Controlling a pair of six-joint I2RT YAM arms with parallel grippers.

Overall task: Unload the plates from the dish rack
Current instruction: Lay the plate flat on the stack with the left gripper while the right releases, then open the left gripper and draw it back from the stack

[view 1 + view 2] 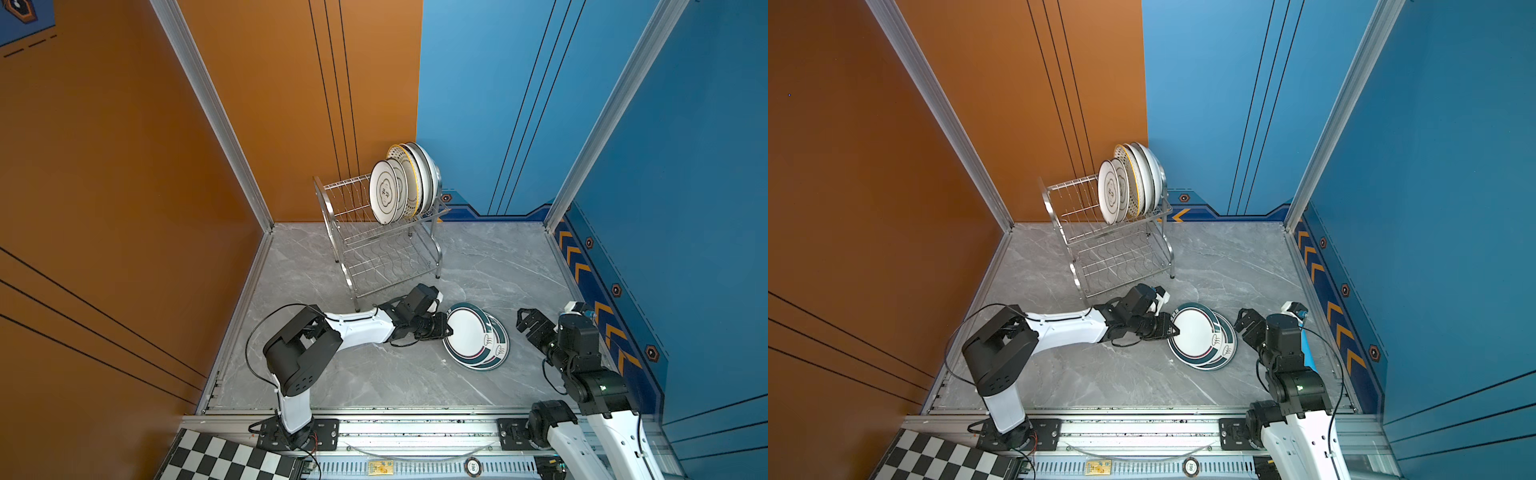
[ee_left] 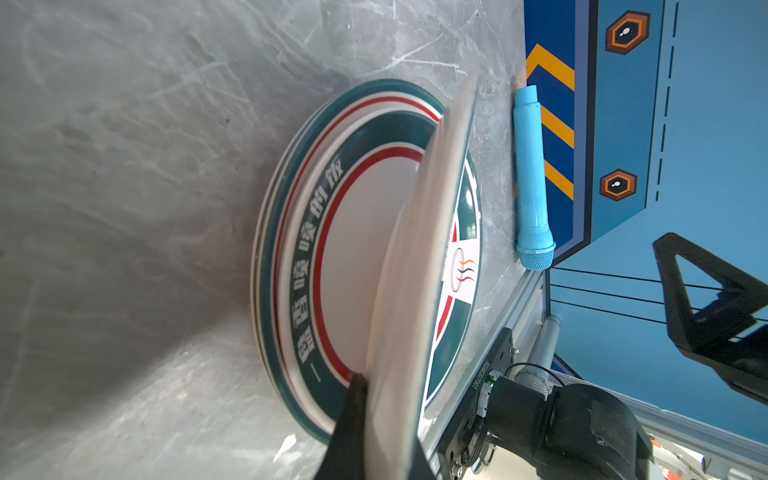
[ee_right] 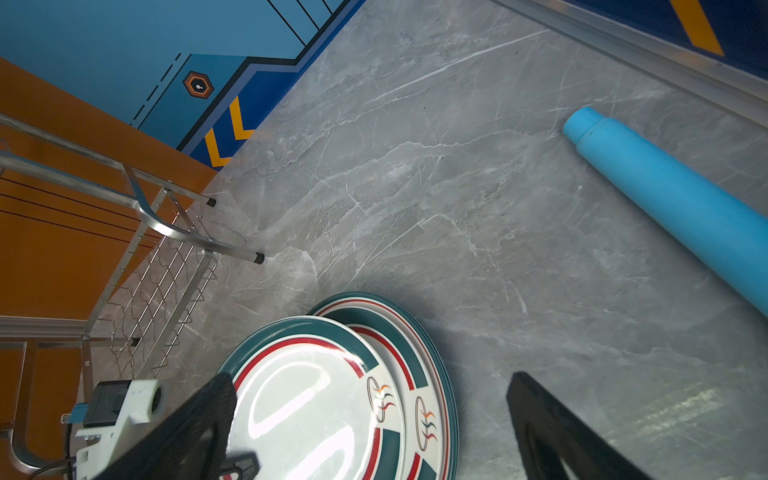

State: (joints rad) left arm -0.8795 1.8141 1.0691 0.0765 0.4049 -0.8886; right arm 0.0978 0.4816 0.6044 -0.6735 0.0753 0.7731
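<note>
Left wrist view: we see our left gripper [image 2: 374,399] clenched on the rim of a teal-rimmed plate [image 2: 419,249], tilted over the stack [image 2: 316,249]. Our right gripper [image 1: 524,322] gapes empty just beside it. Bare marble tabletop [image 1: 353,374] lies in front, and the dish rack [image 1: 374,249] with upright plates [image 1: 399,187] stands well apart.

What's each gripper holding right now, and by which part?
Left gripper pinches the top teal-rimmed plate by its rim; right gripper is open, holding nothing.
</note>
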